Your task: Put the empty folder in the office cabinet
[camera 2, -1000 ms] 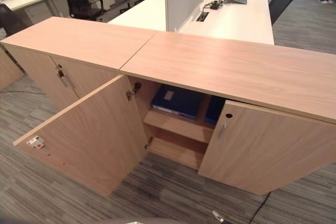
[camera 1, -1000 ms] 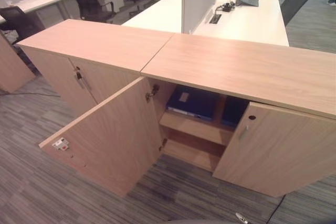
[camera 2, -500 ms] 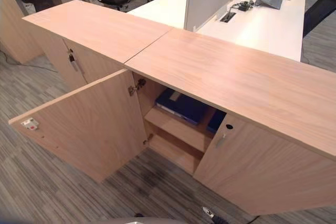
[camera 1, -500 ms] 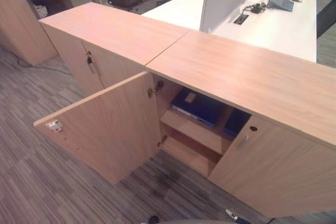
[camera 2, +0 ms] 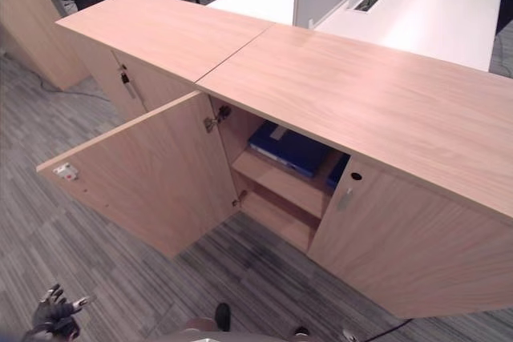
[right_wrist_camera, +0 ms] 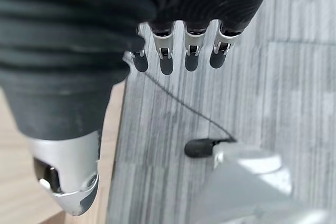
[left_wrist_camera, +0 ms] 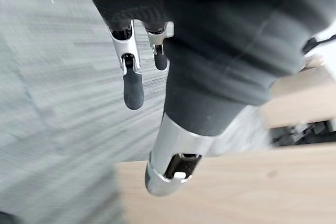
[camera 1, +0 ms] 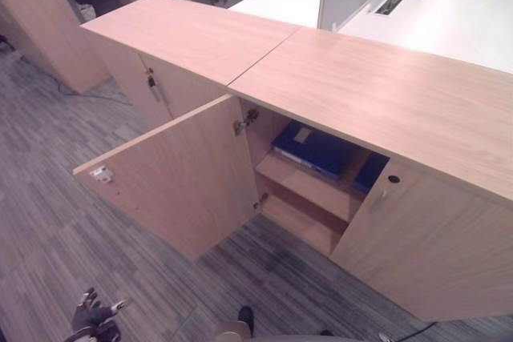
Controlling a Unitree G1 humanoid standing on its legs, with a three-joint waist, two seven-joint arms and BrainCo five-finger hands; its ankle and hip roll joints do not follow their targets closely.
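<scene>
Open-plan office, grey striped carpet [camera 1: 56, 222]. Dark blue folder [camera 1: 314, 150] flat on upper shelf [camera 1: 309, 186] inside wooden office cabinet [camera 1: 377, 110], left door [camera 1: 180, 186] swung wide, right door [camera 1: 433, 246] nearly closed. Probably light and stiff, slick-covered; best gripped across spine or one free edge. Left hand [camera 1: 92, 318] low over carpet, fingers loosely spread, empty. Right hand [right_wrist_camera: 79, 129] relaxed, likewise empty.

Looking down from head height in both eye views, slightly apart, sharing the open cabinet [camera 1: 321, 190], its door [camera 1: 184, 182] and the carpet [camera 1: 48, 222]. Peering from each wrist, very close, along the left hand [left_wrist_camera: 157, 51] and right hand [right_wrist_camera: 178, 51] toward the carpet.
</scene>
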